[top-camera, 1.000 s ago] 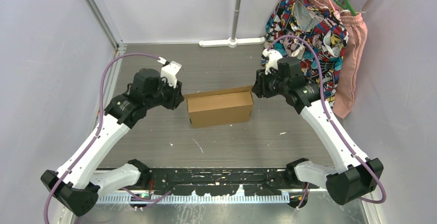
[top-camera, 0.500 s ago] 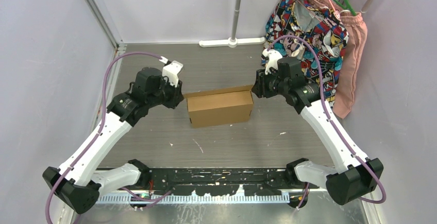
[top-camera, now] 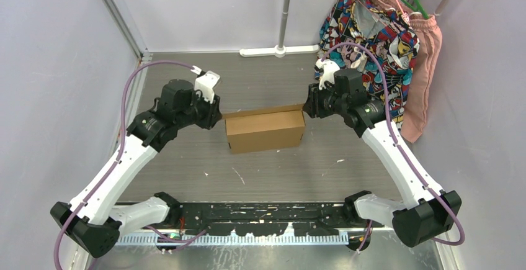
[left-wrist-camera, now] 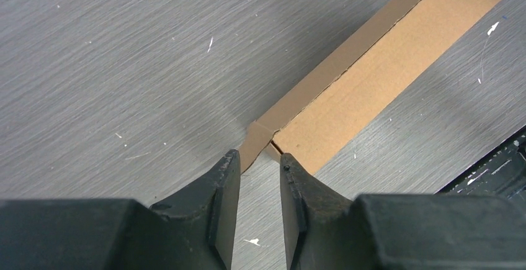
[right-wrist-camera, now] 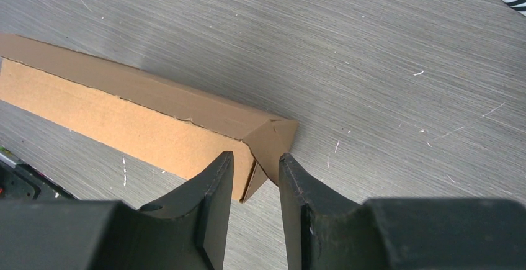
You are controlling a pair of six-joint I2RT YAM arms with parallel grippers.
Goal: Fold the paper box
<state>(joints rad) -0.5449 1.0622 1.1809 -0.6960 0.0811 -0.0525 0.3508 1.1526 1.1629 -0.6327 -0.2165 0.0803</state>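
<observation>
The brown corrugated cardboard box lies on the grey desk in the middle of the top view. It is already raised into a long, low shape, and its long side faces the lower edge of the frame. The two arms reach to it from both sides, one at each short end.

In the left wrist view, the left fingers stand a little apart at the lower middle of the frame, and bare desk shows in the gap between them. They grip nothing. A small end flap sticks out from the box corner just above their tips. It seems to reach the tip of the finger on the left of the frame, but I cannot tell whether it really touches.

In the right wrist view, the right fingers also stand a little apart. The corner of the box, with its folded end flap, comes down between their tips. I cannot tell whether they press the cardboard or only stand around it.

In my judgement the task is far along, and the step in hand is closing the two short ends. The next move probably calls for pushing each flap inward until it lies flat against the end. Both arms should press toward each other together, so that the light box does not slide or turn on the smooth desk.
</observation>
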